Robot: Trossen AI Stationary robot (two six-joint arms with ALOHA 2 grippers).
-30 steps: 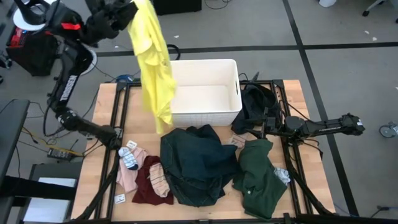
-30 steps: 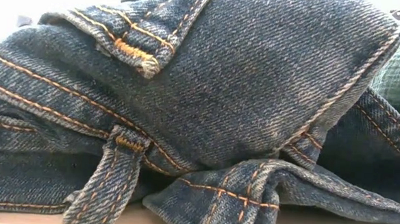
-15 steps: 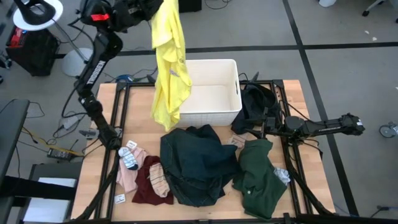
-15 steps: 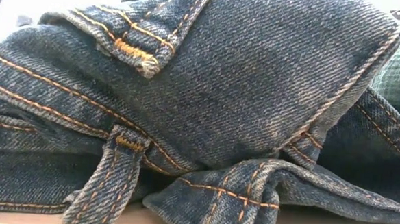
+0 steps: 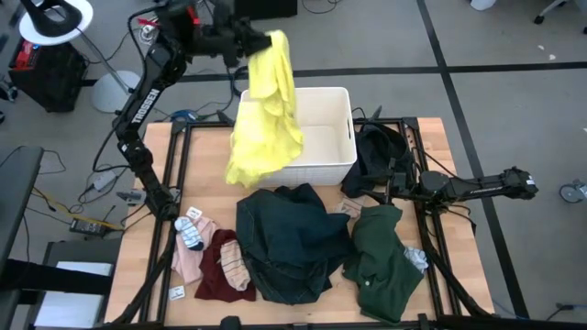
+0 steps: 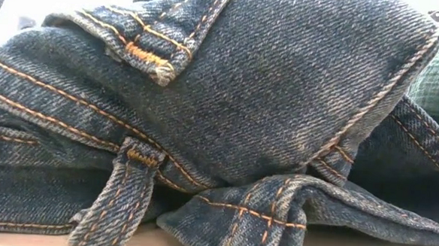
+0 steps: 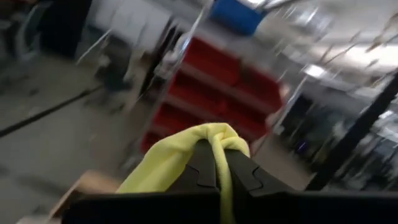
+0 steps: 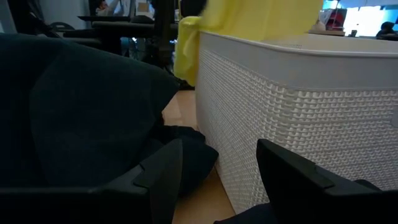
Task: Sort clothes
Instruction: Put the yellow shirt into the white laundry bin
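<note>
High over the table's far left, my left gripper (image 5: pixel 260 44) is shut on a yellow garment (image 5: pixel 264 119), which hangs down in front of the left part of the white bin (image 5: pixel 321 137). The right gripper (image 8: pixel 217 177) rests open and level at the table's right, between a black garment (image 5: pixel 379 156) and the bin wall (image 8: pixel 298 124). A dark denim garment (image 5: pixel 289 240) lies heaped at the table's middle and fills the low view (image 6: pixel 227 116). Also lying on the table are a forest green garment (image 5: pixel 381 261), a maroon one (image 5: pixel 209 275), a pink one (image 5: pixel 186 258) and striped socks (image 5: pixel 190 231). My left gripper pinches a bunched fold of the yellow garment (image 7: pixel 214 134) between its two fingers (image 7: pixel 245 174), which point about level. The fold wraps over the fingertips. The rest of the garment hangs slack below, lifted clear of the table, its lower end (image 5: pixel 248 174) by the bin's left near corner.
The bin stands at the far middle of the wooden table (image 5: pixel 156 165). Small white tags (image 5: pixel 176 292) lie near the pink garment. Dark frame rails (image 5: pixel 174 174) run along the table's sides. Cables and gear lie on the floor beyond the left edge.
My left gripper has swung toward the table's right and come down a little, tipping toward level, still shut on the yellow garment. The garment has travelled with it from left of the bin to over the bin's left part, swaying and bunching as it hangs.
</note>
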